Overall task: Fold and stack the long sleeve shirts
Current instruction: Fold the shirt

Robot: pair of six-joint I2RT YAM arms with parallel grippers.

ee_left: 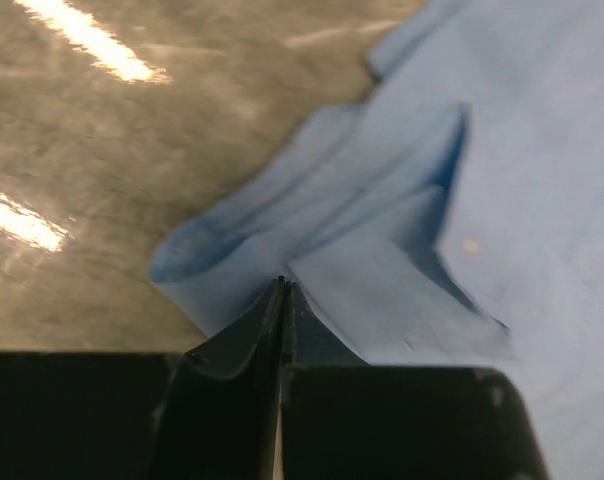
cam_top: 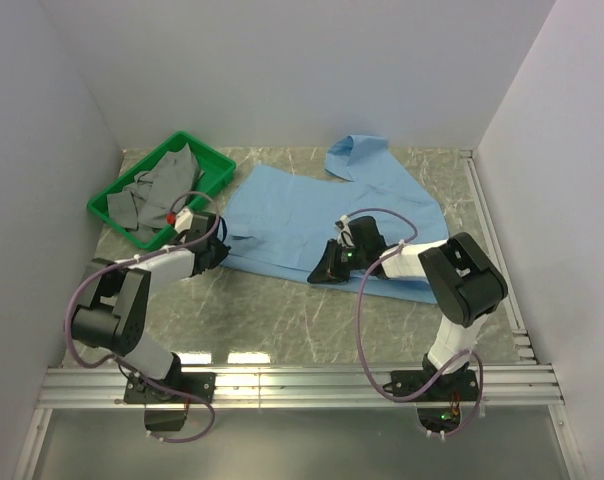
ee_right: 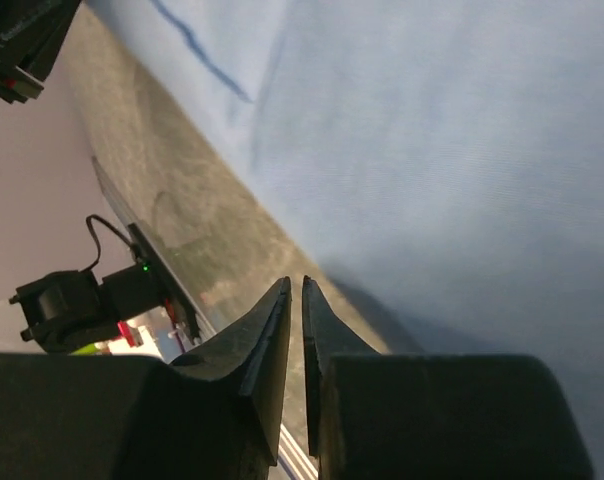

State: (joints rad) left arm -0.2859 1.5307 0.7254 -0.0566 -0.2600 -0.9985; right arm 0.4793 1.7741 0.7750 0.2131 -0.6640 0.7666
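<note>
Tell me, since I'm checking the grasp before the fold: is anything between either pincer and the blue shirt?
Nothing visible. The left pincer is shut right at the bunched edge of the light blue shirt, apparently pinching it. The right pincer sits at the shirt's near hem, jaws almost together; whether it holds cloth isn't clear. The green bin stands off to the side.

The shirt (cam_top: 312,215) is spread flat across the middle of the table (cam_top: 282,320), reaching toward the right edge, a sleeve at the far side; a bin (cam_top: 212,160) sits in the far left corner with crumpled clothes (cam_top: 157,190) in it; the left gripper (cam_top: 218,252) is at the shirt's left edge, next to the bin; the right gripper (cam_top: 325,270) is at the shirt's near edge, right of centre.
</note>
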